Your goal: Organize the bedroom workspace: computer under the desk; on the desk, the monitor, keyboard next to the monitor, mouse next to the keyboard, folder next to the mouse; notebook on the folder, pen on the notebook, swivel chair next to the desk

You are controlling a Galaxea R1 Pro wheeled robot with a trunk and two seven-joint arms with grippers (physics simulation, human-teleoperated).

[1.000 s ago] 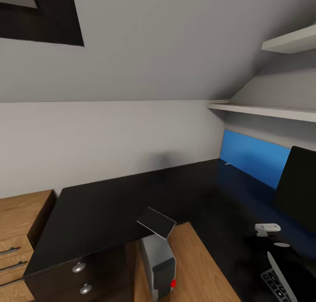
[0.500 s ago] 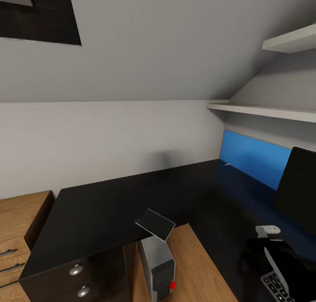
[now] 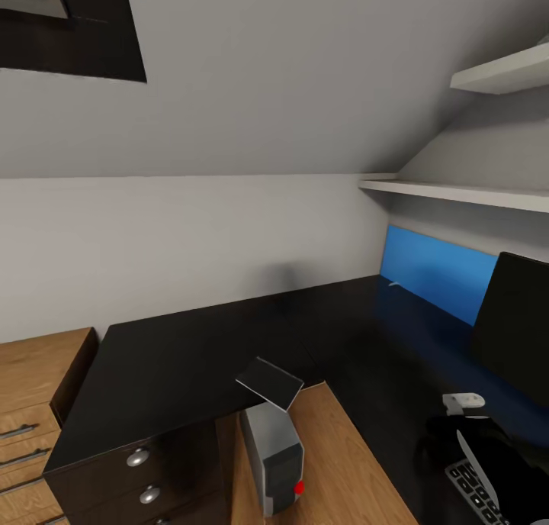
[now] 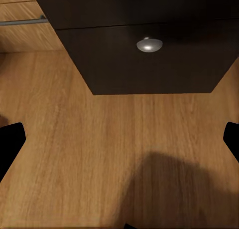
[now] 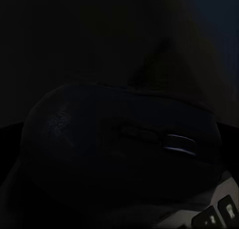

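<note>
Bedroom corner, grey sloped ceiling; black L-shaped desk (image 3: 191,357) runs from 9 to 3 o'clock in the head view. Monitor (image 3: 511,323) stands at 3 o'clock; keyboard (image 3: 476,491) at 4, tilted, partly out of frame. Mouse (image 5: 119,154) looms dark in the right wrist view, touching the keyboard's corner. Right gripper's grip: cannot tell. Left fingertips (image 4: 11,141) spread, empty, over floor. Computer (image 3: 273,456) at 6. Mouse judged light, smooth, rigid; pinch across its flanks.
</note>
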